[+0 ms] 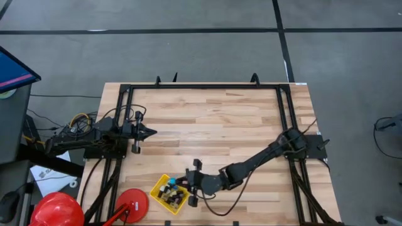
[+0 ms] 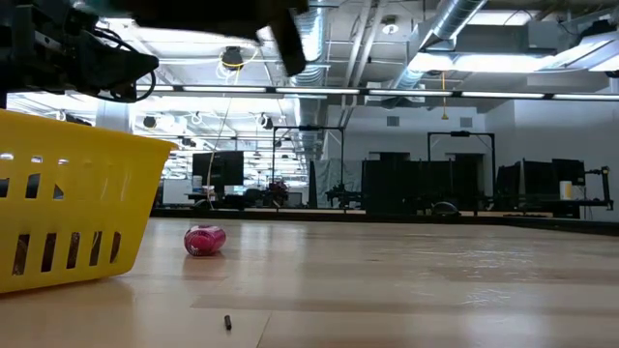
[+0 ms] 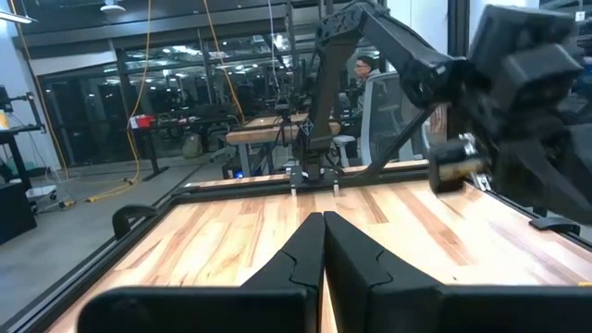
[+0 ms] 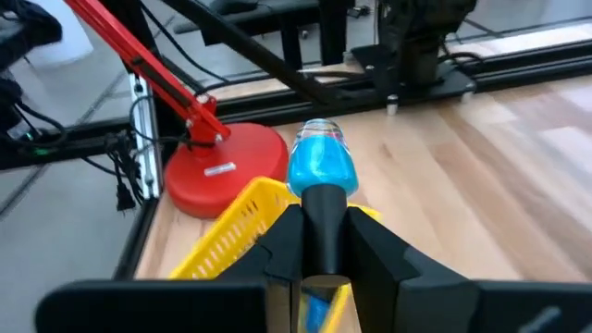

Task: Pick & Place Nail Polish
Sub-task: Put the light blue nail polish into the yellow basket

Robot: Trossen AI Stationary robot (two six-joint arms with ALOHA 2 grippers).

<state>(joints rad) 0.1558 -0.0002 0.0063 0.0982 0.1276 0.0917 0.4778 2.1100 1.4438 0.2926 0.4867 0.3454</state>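
Your counter point(image 1: 213, 125) is pale butcher-block wood in a black metal frame, set on grey concrete floor point(image 1: 188, 50) crossed by dark tape lines. In the high view, the yellow slotted plastic basket point(image 1: 168, 193) sits at 6 o'clock near the front edge, several small bottles inside. A red round lamp base point(image 1: 130, 203) lies just beside it at 7 o'clock.

Right gripper point(image 4: 324, 217) hangs over the basket, fingers narrow, pinching a blue nail polish bottle point(image 4: 321, 165) by its dark cap.

Left gripper point(image 3: 322, 242) waits at 9 o'clock, fingers pressed together.

The low view shows a pink bottle point(image 2: 204, 239) lying on bare wood, apart from the basket; behind it, an industrial hall with ceiling ducts point(image 2: 464, 29).
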